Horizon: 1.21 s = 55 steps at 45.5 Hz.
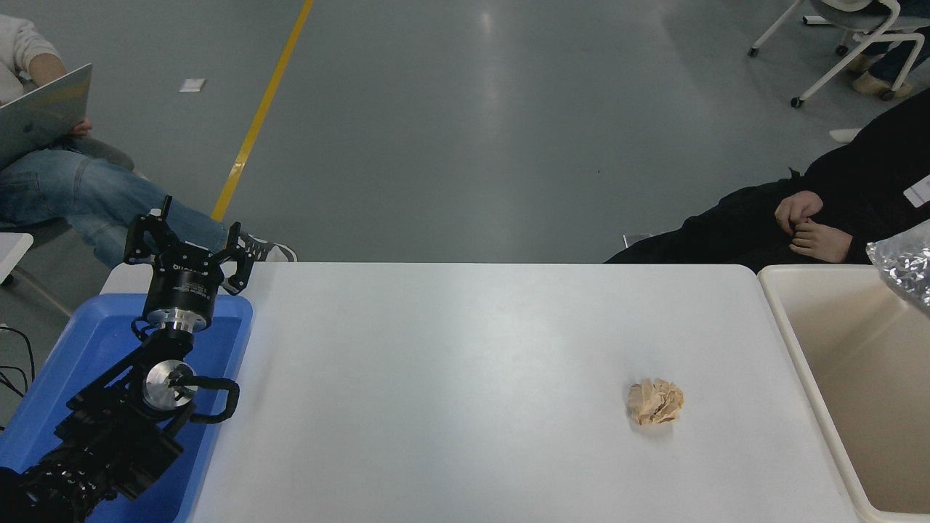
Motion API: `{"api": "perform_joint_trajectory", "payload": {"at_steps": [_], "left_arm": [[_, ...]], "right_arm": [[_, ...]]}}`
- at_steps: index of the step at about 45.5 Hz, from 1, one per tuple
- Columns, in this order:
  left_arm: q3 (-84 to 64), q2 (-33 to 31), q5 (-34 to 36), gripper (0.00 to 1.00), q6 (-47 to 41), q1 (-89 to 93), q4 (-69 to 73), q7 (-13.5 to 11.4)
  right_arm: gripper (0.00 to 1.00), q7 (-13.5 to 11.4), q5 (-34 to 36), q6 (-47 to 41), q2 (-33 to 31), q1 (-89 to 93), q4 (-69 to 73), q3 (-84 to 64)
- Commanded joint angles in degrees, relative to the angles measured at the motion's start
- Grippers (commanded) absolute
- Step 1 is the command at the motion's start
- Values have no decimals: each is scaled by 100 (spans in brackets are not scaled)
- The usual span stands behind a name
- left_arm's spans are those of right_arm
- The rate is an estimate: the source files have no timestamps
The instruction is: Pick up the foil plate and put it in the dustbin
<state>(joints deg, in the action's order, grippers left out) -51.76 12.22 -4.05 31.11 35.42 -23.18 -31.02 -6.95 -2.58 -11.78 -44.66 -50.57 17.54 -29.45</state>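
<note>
Blue tray (87, 341) at table's (465, 349) left edge; left gripper (190, 247) parked above its far end, fingers spread open. Tan paper ball (655, 402) toward right edge, nearer front. Cream dustbin (799, 319) just beside right edge. Silver foil plate (907, 267) cut by picture's edge, above dustbin's far right part. Right gripper out of view, jaws unknown.

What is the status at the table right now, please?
Left gripper parked over blue tray, fingers open; right gripper out of view. Foil plate at frame edge above dustbin. Paper ball on table, not obstructing.
</note>
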Motion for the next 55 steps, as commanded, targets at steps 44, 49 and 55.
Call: {"api": "perform_joint_trajectory", "payload": {"at_steps": [44, 49, 55], "left_arm": [[-1, 0, 1, 99, 0, 0, -2, 0], [-1, 0, 1, 99, 0, 0, -2, 0], [-1, 0, 1, 99, 0, 0, 6, 0]], "right_arm": [[76, 1, 12, 1186, 950, 1207, -664, 449], [78, 1, 3, 1186, 784, 1102, -278, 335], [100, 1, 12, 1169, 151, 496, 600, 28]]}}
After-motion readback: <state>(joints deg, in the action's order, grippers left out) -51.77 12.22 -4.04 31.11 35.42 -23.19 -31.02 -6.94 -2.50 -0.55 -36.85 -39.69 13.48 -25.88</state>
